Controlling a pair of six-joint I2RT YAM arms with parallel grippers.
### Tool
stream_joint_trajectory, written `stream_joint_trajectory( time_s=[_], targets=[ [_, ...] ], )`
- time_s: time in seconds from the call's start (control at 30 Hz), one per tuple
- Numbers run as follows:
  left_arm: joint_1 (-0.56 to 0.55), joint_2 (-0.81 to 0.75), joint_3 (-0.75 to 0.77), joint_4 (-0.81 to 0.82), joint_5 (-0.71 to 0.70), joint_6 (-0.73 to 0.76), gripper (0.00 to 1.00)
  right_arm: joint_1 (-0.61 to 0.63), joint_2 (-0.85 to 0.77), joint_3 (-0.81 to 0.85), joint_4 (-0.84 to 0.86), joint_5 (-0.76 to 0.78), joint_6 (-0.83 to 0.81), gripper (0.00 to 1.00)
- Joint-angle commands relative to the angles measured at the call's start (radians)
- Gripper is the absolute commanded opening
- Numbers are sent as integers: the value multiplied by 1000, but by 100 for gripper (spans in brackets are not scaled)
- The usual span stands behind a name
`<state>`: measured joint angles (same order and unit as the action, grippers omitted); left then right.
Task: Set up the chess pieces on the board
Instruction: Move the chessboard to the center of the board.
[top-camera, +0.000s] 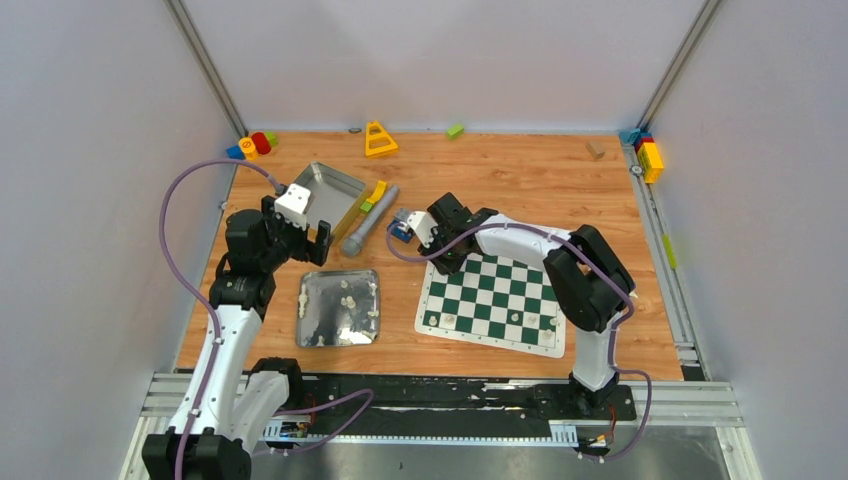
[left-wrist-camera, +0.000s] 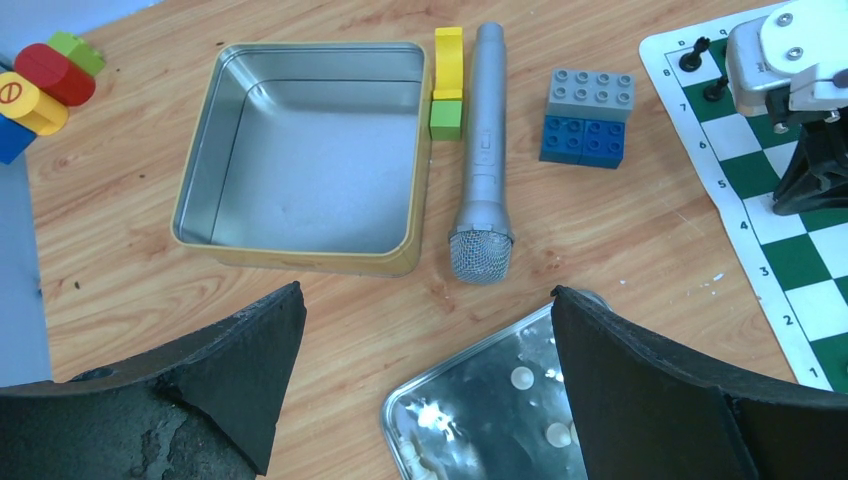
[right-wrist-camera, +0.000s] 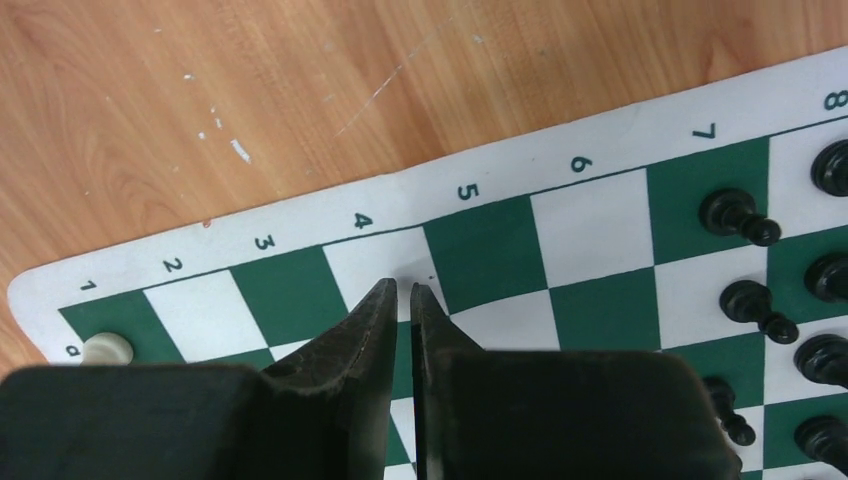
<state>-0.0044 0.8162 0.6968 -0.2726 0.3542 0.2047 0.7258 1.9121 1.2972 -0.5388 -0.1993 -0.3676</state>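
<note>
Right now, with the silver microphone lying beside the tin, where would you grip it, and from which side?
I'd grip the microphone by its handle just behind the mesh head, the left gripper coming straight down and closing across its width. It lies flat, a slim cylinder; further up, the yellow and green blocks crowd one side.

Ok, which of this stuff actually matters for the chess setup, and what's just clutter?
Job: board; black pieces on it; several white pieces on it; more white pieces on the silver tray.
Clutter: square tin; microphone; blue-grey brick stack; yellow and green blocks beside the tin; yellow triangle; coloured blocks at far left corner; blocks at far right.
</note>
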Motion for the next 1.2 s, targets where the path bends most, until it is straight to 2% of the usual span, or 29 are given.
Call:
stream_joint_trajectory(
  time_s=[0.0,0.47,0.73,1.17],
  targets=[
    [0,-17,17,26,16,15,100,-8,17,59,48,2,19,12],
    [0,-26,10,31,15,21,100,-6,77,54,36,-85,45,10],
    [0,-31,21,24,-39,25,100,44,65,37,22,-147,43,10],
    [0,-40,30,4,-75,38,100,89,58,63,-3,-112,26,9]
  ],
)
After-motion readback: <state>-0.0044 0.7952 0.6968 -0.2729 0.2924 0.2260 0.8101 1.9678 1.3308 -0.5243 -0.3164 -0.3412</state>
